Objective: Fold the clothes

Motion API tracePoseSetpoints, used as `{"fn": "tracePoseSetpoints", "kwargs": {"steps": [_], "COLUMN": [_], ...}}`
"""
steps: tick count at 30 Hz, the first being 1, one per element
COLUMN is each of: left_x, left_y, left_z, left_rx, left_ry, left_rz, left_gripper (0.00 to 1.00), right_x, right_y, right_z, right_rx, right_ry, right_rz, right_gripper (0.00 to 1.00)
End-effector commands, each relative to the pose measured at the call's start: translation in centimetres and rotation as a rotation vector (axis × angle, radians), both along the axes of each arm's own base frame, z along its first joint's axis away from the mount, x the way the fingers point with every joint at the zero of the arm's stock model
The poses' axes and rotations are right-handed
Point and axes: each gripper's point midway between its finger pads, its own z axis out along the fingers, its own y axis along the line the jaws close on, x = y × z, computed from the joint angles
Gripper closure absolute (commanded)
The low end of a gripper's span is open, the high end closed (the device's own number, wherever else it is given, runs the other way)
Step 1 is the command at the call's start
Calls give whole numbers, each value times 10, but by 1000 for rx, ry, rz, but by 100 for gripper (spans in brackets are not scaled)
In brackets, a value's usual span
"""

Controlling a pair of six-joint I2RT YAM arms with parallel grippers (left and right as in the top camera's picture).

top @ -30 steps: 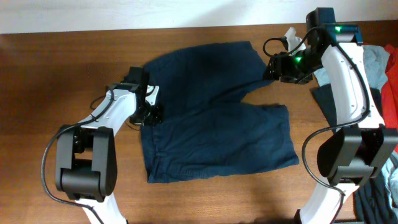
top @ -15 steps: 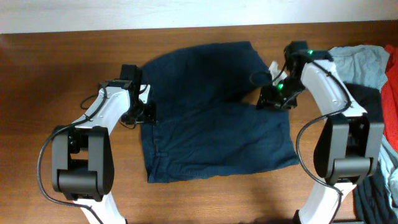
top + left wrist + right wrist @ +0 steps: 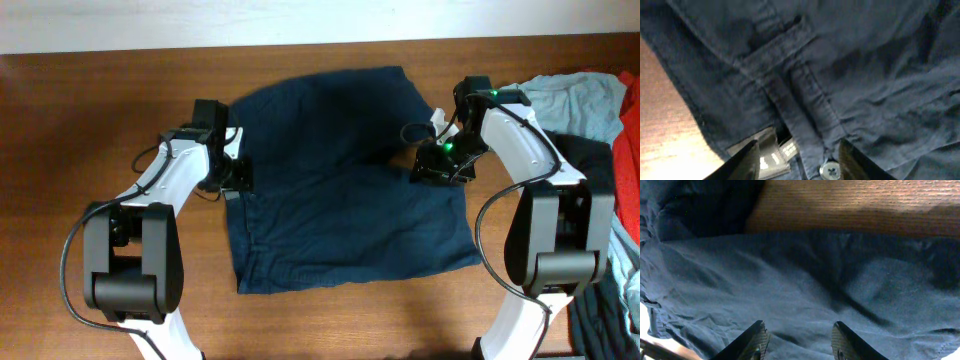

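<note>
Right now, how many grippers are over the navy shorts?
2. The left gripper is at the waistband end of the shorts; the right gripper is over a leg's edge beside the gap between the legs. Neither is hidden.

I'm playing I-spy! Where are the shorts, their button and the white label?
shorts (image 3: 340, 210), overhead view, middle of the cloth.
button (image 3: 830, 170), left wrist view, its face.
white label (image 3: 771, 156), left wrist view, its centre.

wooden table (image 3: 80, 130) | navy shorts (image 3: 340, 200) are lying spread mid-table | pale shirt (image 3: 585, 100), black garment (image 3: 592, 152) are lying at right
</note>
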Motion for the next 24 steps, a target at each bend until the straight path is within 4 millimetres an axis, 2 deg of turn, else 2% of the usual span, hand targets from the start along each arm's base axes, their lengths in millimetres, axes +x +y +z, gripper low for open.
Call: {"fn": "tracePoseSetpoints", "kwargs": {"steps": [1,5,13,17,22,24], "left_x": [6,8,11,12,13,18], "left_y": [-12,-22,-24,-24,-17,-5], "left_z": [-1,-1,0,0,6,26], "left_rx": [-56,-114,-121,-121,-108,-110], "left_ry": [-10,-15,-25,-32,-34,-60], "left_rz": [-30,-43,-45,-45,-31,-4], "left_gripper": [52,62,68,100,100,100], "right_x": [0,0,2,2,1,-1], "right_y": [3,3,3,2,0,-4], "right_z": [1,1,1,1,0,-1], "right_rx": [9,9,9,5,-6,-22], "right_ry": [-2,-2,-9,-10,-6,6], "right_rz": [-4,-4,-4,-4,-4,-7], "right_gripper": [52,52,52,52,52,52]}}
